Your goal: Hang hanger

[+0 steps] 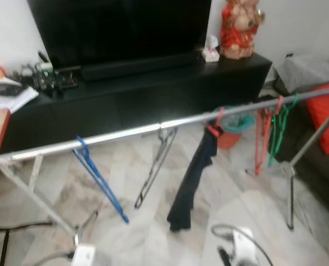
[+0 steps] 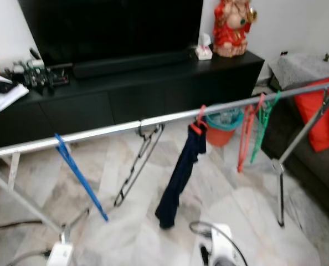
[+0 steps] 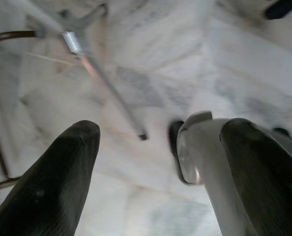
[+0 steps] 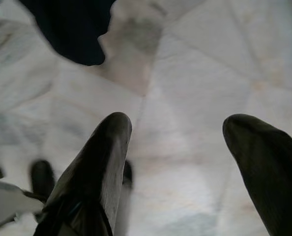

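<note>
A silver clothes rail [image 1: 153, 129] runs across in front of me, sloping up to the right. On it hang a blue hanger [image 1: 98, 180], a grey wire hanger [image 1: 156, 166], a red hanger [image 1: 215, 126] carrying a dark garment [image 1: 193, 180], then another red hanger [image 1: 261, 138] and a green hanger [image 1: 279, 128] close together. My left gripper [image 3: 160, 130] points down at the marble floor, open, with a silver rounded part [image 3: 195, 147] beside one finger. My right gripper [image 4: 178, 123] is open too, over the floor near the hem of the dark garment [image 4: 67, 29]. Neither holds anything.
Behind the rail stands a black TV console [image 1: 153, 91] with a TV [image 1: 120, 27] and a red figurine [image 1: 239, 27]. An orange bucket [image 1: 231, 136] sits by the console. A dark sofa with a red cushion [image 1: 328, 119] is on the right. The rack's legs [image 1: 291, 188] reach the floor.
</note>
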Motion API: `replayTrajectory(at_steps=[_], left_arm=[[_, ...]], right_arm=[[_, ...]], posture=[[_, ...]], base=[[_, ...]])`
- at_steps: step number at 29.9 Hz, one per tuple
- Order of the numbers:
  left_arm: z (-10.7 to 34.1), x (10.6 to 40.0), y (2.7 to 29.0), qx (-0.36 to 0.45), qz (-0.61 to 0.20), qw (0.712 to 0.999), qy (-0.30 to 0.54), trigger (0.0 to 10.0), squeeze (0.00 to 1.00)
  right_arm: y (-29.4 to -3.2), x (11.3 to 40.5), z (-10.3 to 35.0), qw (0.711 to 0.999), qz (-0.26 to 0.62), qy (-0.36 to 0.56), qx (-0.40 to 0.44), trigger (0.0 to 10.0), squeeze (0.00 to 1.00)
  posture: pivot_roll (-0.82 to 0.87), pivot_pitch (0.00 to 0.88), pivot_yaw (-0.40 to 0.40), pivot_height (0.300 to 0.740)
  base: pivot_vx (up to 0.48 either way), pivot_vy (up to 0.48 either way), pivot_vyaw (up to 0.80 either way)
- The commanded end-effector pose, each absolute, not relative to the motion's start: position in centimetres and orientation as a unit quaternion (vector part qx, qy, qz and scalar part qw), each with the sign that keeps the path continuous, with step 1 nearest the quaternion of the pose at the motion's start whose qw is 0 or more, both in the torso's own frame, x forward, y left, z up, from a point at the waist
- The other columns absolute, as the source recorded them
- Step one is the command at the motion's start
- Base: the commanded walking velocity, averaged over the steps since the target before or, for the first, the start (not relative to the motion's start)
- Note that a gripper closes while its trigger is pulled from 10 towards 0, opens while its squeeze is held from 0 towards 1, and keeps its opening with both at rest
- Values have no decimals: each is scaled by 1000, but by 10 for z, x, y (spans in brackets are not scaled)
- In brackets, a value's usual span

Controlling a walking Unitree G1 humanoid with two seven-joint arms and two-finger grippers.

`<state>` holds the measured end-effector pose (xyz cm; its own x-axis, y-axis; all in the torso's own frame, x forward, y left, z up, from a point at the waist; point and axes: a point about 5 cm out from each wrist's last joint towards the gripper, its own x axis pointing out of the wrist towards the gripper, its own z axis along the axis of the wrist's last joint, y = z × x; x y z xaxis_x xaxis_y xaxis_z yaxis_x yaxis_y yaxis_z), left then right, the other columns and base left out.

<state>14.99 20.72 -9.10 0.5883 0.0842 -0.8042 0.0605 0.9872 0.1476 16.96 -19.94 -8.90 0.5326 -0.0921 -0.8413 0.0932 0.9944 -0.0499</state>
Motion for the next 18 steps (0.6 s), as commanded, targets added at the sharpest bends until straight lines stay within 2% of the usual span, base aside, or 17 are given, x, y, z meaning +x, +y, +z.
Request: replayTrajectory(at_steps=[1,15,18], left_arm=[[-90,151,215,99,8,886,453,10000,0],[-92,147,213,98,4,883,460,10000,0],[-92,147,213,97,5,882,461,10000,0]], right_arm=[[-192,176,-87,880,-48,473,7,10000,0],[-193,177,-87,880,-48,473,6,10000,0],[-193,177,-87,880,-48,473,5,10000,0]], posture=[[37,0,-21,740],[27,0,-25,740],[27,0,-25,740]], base=[[0,-390,0],[0,-391,0],[0,-235,0]])
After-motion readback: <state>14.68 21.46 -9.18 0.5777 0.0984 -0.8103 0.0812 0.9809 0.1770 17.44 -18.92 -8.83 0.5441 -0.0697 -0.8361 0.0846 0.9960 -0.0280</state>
